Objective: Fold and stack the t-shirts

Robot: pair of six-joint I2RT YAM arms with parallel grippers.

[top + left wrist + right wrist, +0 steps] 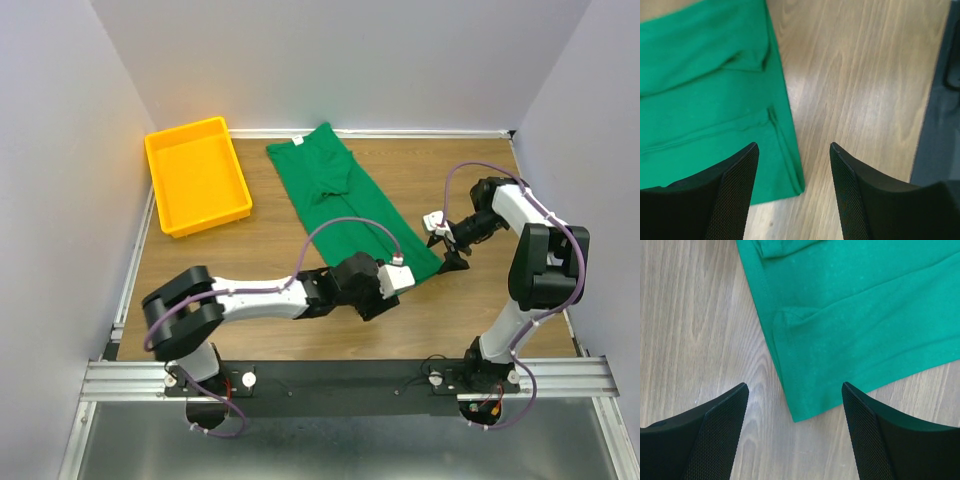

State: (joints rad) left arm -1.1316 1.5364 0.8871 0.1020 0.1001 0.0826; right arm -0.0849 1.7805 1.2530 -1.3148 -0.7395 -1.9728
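Your left claw (792, 147) hangs released over one corner of the t-shirt (340, 195), arm stretched low along the table (260, 240); your right claw (795, 385) gapes empty over the other, elbow high.

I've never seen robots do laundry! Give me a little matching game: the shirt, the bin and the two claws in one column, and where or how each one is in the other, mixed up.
Things:
1. t-shirt
2. yellow bin
3. left gripper
4. right gripper

Places or states:
A. open, at the shirt's near end, reaching in from the right
B. far left of the table, nothing in it
C. green, folded into a long strip, lying slantwise mid-table
D. open, over the shirt's near corner, reaching in from the left

Pairs: 1-C, 2-B, 3-D, 4-A.
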